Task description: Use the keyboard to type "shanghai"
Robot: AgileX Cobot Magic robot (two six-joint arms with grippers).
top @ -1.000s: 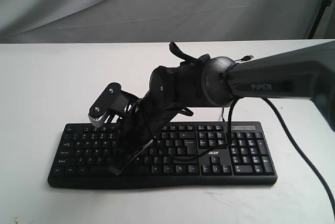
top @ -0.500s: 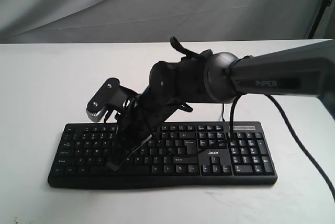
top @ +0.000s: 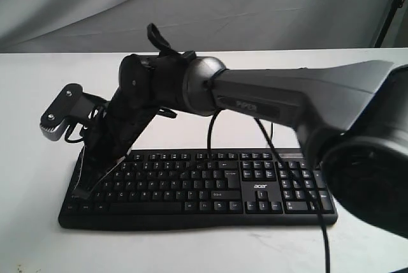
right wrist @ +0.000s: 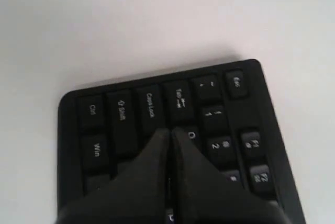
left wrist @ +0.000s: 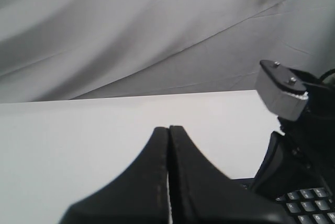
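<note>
The keyboard (top: 210, 184) lies flat near the front of the white bench (top: 38, 94), with its number pad to the right. The right gripper (top: 83, 191) is stretched across to the keyboard's left end, fingers pressed together, tips just above the keys beside Caps Lock and Tab, next to Q. The left gripper (left wrist: 168, 130) is pinched closed on nothing, above bare bench.
</note>
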